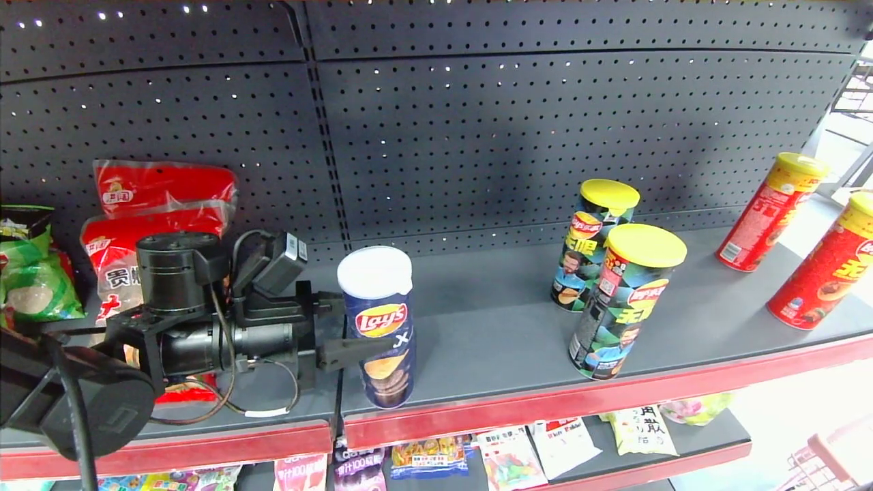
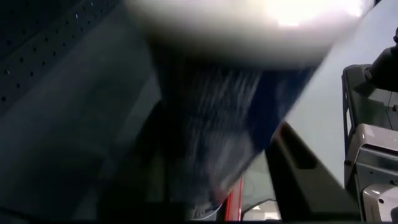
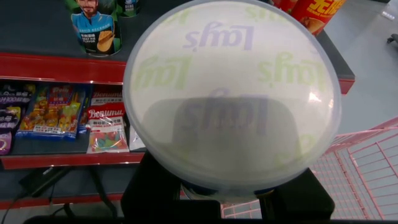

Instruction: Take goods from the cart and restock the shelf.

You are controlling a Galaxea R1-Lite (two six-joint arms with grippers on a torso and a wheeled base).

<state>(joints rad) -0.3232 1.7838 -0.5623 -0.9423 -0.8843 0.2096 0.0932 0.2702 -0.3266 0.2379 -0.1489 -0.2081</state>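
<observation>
A blue chips can (image 1: 379, 326) with a white lid stands upright near the front edge of the grey shelf (image 1: 491, 341). My left gripper (image 1: 365, 324) comes in from the left and is opening around it, one finger across its front and the other behind it. In the left wrist view the same can (image 2: 217, 124) is close up and blurred between the fingers (image 2: 298, 162). My right gripper (image 3: 230, 202) is shut on a second chips can (image 3: 230, 93), whose clear lid faces the camera, in front of the shelf's red edge (image 3: 56, 65).
Two yellow-lidded cans (image 1: 624, 300) (image 1: 593, 242) stand to the right, with two red cans (image 1: 771, 211) (image 1: 822, 273) beyond them. Red bags (image 1: 157, 198) and a green bag (image 1: 31, 279) lean at the left. Packets (image 1: 518, 453) fill the lower shelf. A pink cart (image 3: 367, 168) is nearby.
</observation>
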